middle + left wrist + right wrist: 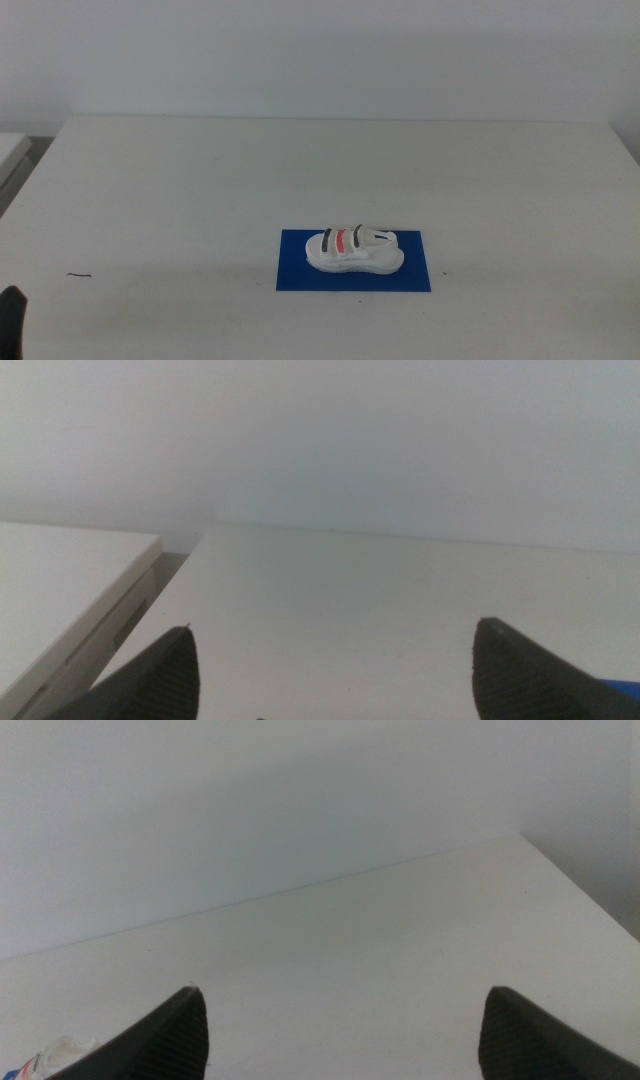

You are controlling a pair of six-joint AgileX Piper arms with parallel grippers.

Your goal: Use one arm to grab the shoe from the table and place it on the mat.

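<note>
Near the middle view's lower-left corner, the left gripper shows only a dark tip; its wrist view shows the jaws spread wide, holding nothing. Right gripper gapes equally empty, outside the middle view. Toward 5 o'clock from the table centre, the shoe lies on the mat, inside its edges, bare tabletop all around.
</note>
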